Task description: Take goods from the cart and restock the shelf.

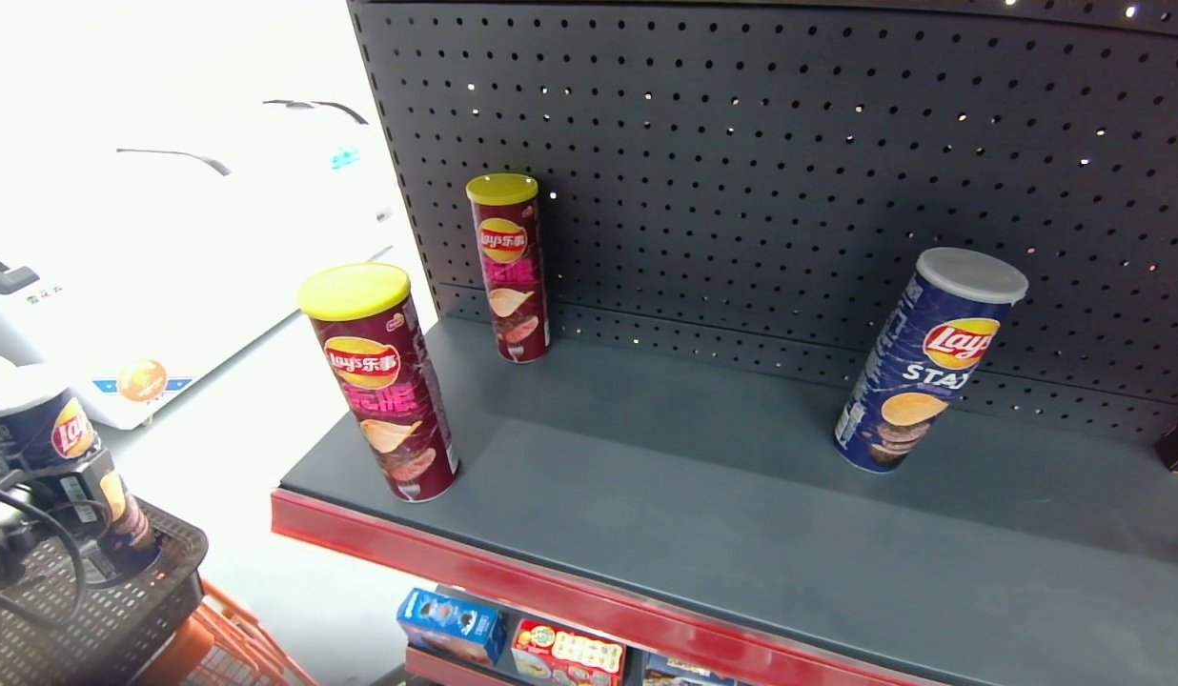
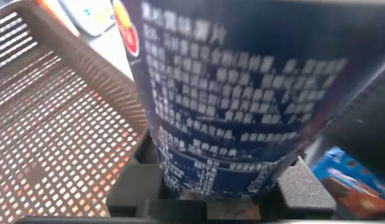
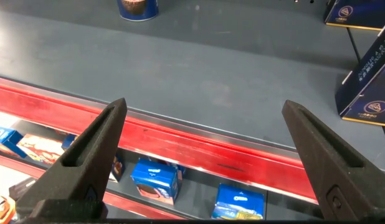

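Note:
In the head view, low at the left, my left gripper [image 1: 79, 500] is shut on a blue chip can [image 1: 53, 431] with a white lid, held upright over the black basket [image 1: 141, 595]. The left wrist view has the same can [image 2: 230, 93] pinched between both fingers of the gripper [image 2: 217, 186]. On the grey shelf board [image 1: 694, 495] stand two red cans with yellow lids [image 1: 384, 391] [image 1: 510, 272] and another blue can [image 1: 918, 367]. My right gripper [image 3: 204, 106] hangs open and empty just off the shelf's red front edge [image 3: 199, 146].
The black mesh basket [image 2: 55, 124] rests on an orange cart [image 1: 236, 643]. Dark blue boxes [image 3: 370, 81] stand at the shelf's right end. Small boxes [image 1: 451, 624] line the lower shelf. A black pegboard [image 1: 789, 143] backs the shelf. Bare board lies between the red cans and the blue one.

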Robot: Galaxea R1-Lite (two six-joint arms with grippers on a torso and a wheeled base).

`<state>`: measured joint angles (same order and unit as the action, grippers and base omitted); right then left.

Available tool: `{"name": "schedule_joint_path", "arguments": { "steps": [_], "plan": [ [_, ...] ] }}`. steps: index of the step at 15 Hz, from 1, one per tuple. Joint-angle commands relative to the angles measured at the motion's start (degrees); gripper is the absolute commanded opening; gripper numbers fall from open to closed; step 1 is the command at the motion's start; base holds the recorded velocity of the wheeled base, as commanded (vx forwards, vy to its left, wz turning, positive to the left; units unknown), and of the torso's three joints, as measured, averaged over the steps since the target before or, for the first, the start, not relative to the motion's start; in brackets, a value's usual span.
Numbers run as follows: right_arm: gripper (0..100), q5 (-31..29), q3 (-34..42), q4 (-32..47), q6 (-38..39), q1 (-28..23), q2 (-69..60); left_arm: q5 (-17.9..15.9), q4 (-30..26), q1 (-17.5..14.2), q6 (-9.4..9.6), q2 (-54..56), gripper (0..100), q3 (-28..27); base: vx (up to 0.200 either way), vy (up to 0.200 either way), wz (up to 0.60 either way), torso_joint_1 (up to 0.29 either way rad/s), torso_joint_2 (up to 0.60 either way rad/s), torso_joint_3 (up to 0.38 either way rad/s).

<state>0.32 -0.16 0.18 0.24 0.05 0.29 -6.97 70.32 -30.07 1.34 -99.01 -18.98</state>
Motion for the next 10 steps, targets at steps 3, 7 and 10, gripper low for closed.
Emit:
{"name": "schedule_joint_path", "arguments": {
  "steps": [3,7,10],
  "plan": [
    [100,0.03,-0.02,-0.01,0.02,0.04,-0.03,-2.34,-11.16,5.73,-0.02,16.31,0,-2.03,0.0,0.0,0.0,0.0,0.0,0.0],
    [100,0.03,0.07,-0.01,0.02,0.04,0.06,-2.17,-12.4,12.67,-0.11,21.32,0,-1.23,0.0,0.0,0.0,0.0,0.0,0.0],
    [100,0.03,-0.02,-0.01,0.02,0.04,-0.03,-2.34,-14.07,16.19,-0.11,25.8,0,-1.59,0.0,0.0,0.0,0.0,0.0,0.0]
  ]
}}
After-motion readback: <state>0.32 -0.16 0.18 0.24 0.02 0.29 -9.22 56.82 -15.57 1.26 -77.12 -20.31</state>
